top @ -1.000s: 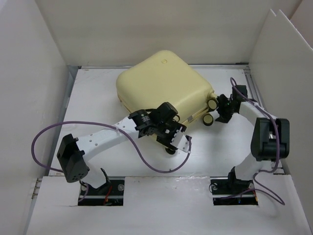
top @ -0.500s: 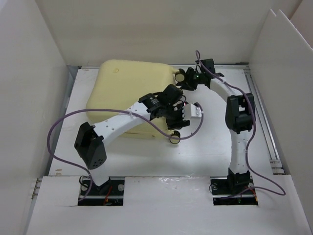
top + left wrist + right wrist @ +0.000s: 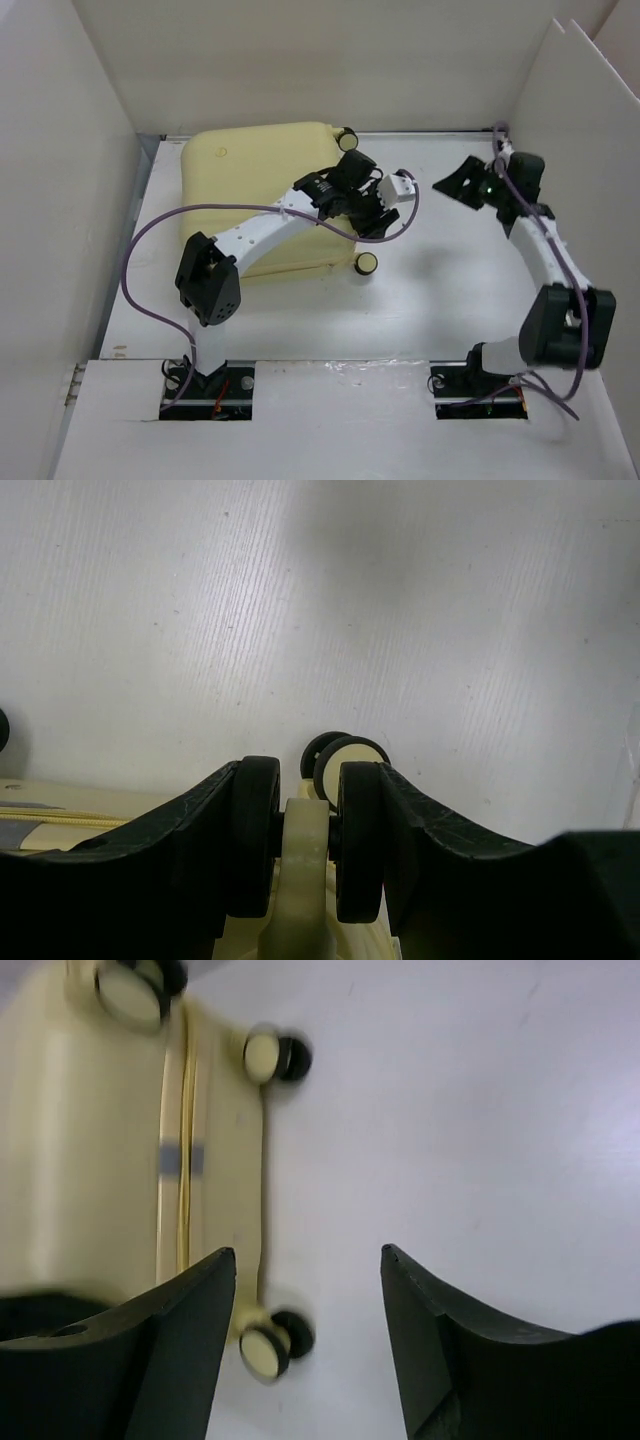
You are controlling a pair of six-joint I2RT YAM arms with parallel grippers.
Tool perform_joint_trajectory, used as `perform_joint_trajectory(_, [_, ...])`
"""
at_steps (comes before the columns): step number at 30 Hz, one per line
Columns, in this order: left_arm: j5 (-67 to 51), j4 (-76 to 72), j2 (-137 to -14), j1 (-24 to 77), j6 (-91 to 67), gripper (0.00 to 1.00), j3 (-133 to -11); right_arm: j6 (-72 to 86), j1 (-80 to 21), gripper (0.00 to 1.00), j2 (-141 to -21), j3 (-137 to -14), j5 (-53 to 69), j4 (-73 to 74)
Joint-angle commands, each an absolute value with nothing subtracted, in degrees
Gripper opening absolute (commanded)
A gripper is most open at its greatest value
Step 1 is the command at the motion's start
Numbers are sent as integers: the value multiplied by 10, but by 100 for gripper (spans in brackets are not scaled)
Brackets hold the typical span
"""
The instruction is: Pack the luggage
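The luggage (image 3: 250, 185) is a closed pale yellow suitcase lying flat at the back left, its wheels facing right. One wheel (image 3: 347, 133) shows at its far corner and another (image 3: 366, 263) at its near corner. My left gripper (image 3: 363, 205) reaches over the lid and is shut on a twin wheel at the right edge; in the left wrist view the gripper (image 3: 303, 850) clamps both black discs with the cream fork (image 3: 300, 870) between them. My right gripper (image 3: 452, 184) is open and empty over the bare table, right of the suitcase (image 3: 100, 1140); in its own view (image 3: 308, 1260) nothing lies between the fingers.
White walls enclose the table on the left, back and right. The right wall (image 3: 570, 120) stands close to the right arm. Purple cables loop beside both arms. Bare table (image 3: 440, 280) lies between the suitcase and the right arm.
The suitcase has turned and slid left, with my left gripper holding its wheel. My right gripper has left the wheels and swung out to the right.
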State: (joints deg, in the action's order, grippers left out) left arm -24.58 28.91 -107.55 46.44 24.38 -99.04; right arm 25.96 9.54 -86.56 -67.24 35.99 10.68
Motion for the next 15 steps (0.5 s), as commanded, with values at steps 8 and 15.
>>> perform_joint_trajectory(8, [-238,221,-1089,439,215,0,-1034,313,-257,54,-471,-253,86,-182])
perform_joint_trajectory(15, [-233,221,-1100,439,203,0,-1057,286,-485,54,-512,-160,-101,-370])
